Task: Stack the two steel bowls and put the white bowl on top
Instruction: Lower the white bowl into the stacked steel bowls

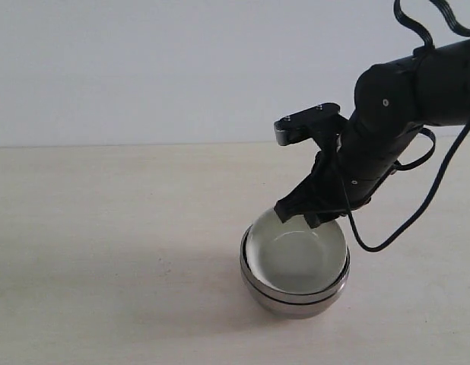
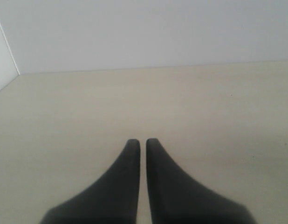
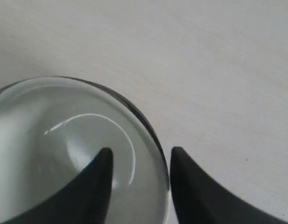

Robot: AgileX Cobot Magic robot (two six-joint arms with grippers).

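The white bowl [image 1: 296, 255] sits nested in the two steel bowls [image 1: 293, 304], which are stacked one inside the other on the surface [image 1: 106, 228], right of the middle in the exterior view. Only their shiny outer bands show beneath the white rim. By the look of it the stacking is done and the step in hand is the release of the last bowl. The right gripper [image 1: 300, 217] is down at the far edge of the white bowl. In its wrist view the right gripper [image 3: 139, 151] straddles the rim with one finger inside the white bowl [image 3: 55, 140] and one outside. The jaws are parted wider than the wall is thick, so they appear to hold nothing, though the outer finger lies very close to the rim and contact there cannot be ruled out. The left gripper [image 2: 142, 141] is closed, with only a thin slit between its fingers. It is empty and hangs over bare surface with none of the bowls in its view. The next move calls for the right gripper to close again at the rim. The fingers must close with care so that neither one tips or drags the white bowl out of the stack.
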